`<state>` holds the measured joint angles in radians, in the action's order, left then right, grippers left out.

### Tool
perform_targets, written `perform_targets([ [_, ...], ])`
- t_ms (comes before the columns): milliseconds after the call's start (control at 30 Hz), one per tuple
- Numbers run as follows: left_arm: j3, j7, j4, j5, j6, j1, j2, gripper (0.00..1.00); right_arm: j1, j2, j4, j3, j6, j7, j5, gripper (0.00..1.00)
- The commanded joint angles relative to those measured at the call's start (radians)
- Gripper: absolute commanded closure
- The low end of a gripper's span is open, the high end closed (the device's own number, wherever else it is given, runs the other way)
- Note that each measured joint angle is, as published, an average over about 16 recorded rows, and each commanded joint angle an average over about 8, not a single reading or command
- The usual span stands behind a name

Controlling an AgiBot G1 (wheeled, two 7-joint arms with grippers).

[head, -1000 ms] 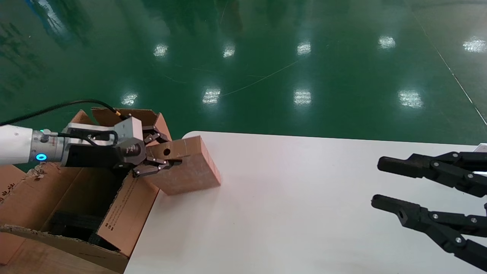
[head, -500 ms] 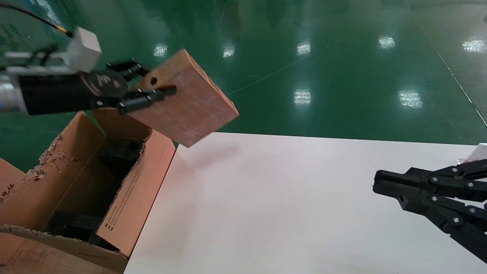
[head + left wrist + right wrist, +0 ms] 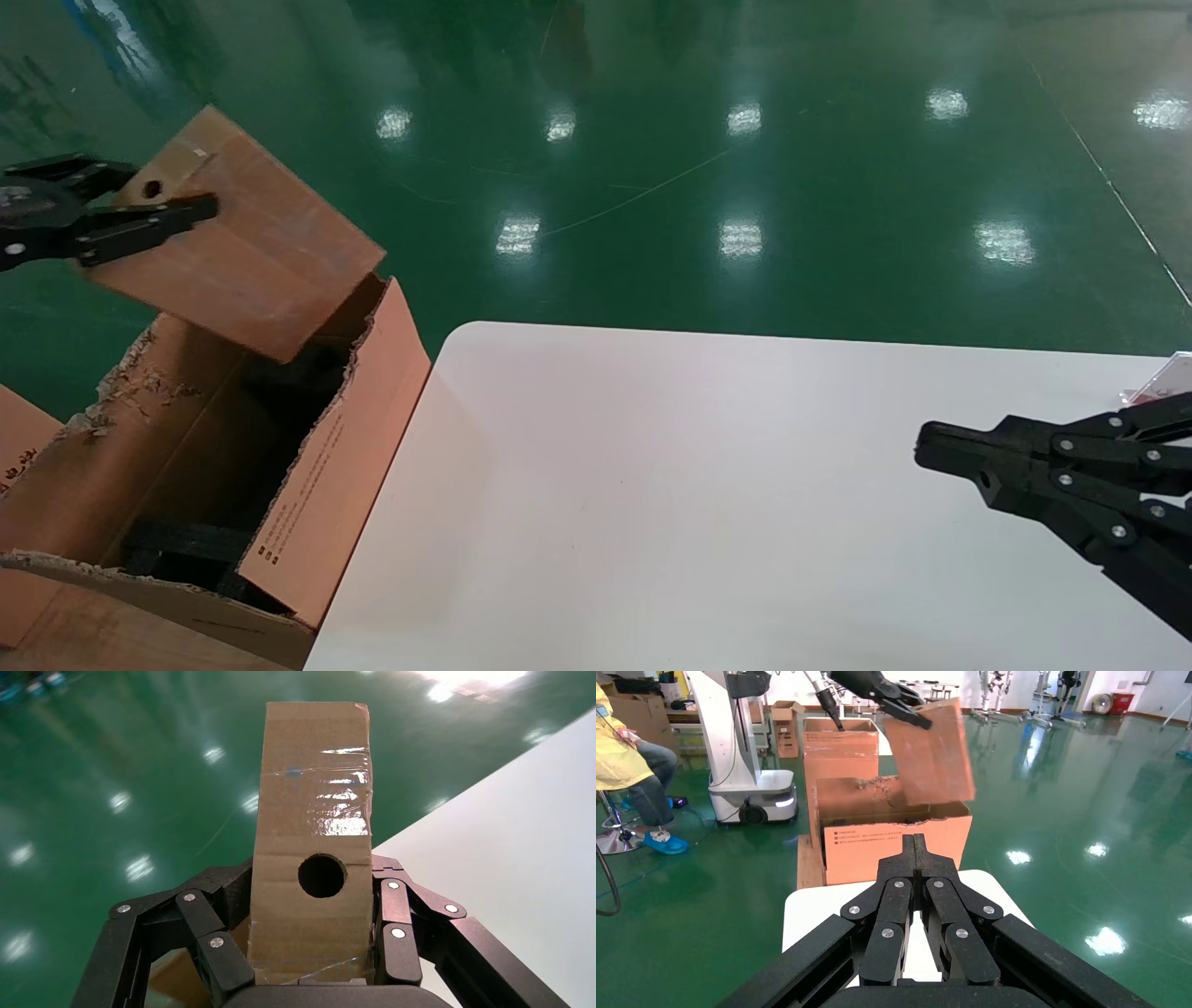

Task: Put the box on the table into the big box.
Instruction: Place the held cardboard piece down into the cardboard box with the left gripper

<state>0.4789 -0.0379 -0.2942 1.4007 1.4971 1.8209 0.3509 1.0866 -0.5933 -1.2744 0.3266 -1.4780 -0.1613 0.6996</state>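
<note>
My left gripper (image 3: 140,200) is shut on the small flat brown box (image 3: 251,252) at its narrow end with the round hole. It holds the box tilted in the air above the open big box (image 3: 326,475), which stands left of the white table (image 3: 652,522). The left wrist view shows the box (image 3: 313,811) clamped between the fingers (image 3: 397,941). Black foam (image 3: 177,545) lies inside the big box. My right gripper (image 3: 927,443) is shut and empty above the table's right side. The right wrist view shows the held box (image 3: 930,752) over the big box (image 3: 891,843).
A shiny green floor (image 3: 652,168) lies beyond the table. Another brown carton (image 3: 838,748), a white robot base (image 3: 747,776) and a seated person in yellow (image 3: 624,755) show far off in the right wrist view. A small clear object (image 3: 1164,377) sits at the table's right edge.
My left gripper lifted the small box off the table's corner and carried it left, over the big box. My right gripper went from open to shut.
</note>
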Motion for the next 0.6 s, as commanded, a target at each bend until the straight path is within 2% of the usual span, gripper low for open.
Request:
perform_targets([
  [33, 0.002, 0.008, 0.001, 0.011, -0.010, 0.007, -0.033, 1.00, 0.000, 0.000, 0.000, 0.000, 0.000, 0.000, 0.000, 1.00],
  [300, 0.021, 0.019, 0.011, 0.043, -0.005, -0.022, -0.094, 1.00, 0.000, 0.000, 0.000, 0.000, 0.000, 0.000, 0.000, 1.00],
  [333, 0.023, 0.018, 0.017, 0.045, -0.013, -0.030, -0.097, 1.00, 0.000, 0.000, 0.000, 0.000, 0.000, 0.000, 0.000, 0.95],
  [567, 0.020, 0.012, 0.088, 0.032, -0.105, -0.107, -0.080, 1.00, 0.000, 0.000, 0.000, 0.000, 0.000, 0.000, 0.000, 0.07],
  [600, 0.019, 0.014, 0.099, 0.029, -0.117, -0.119, -0.074, 1.00, 0.000, 0.000, 0.000, 0.001, 0.000, 0.000, 0.000, 0.00],
])
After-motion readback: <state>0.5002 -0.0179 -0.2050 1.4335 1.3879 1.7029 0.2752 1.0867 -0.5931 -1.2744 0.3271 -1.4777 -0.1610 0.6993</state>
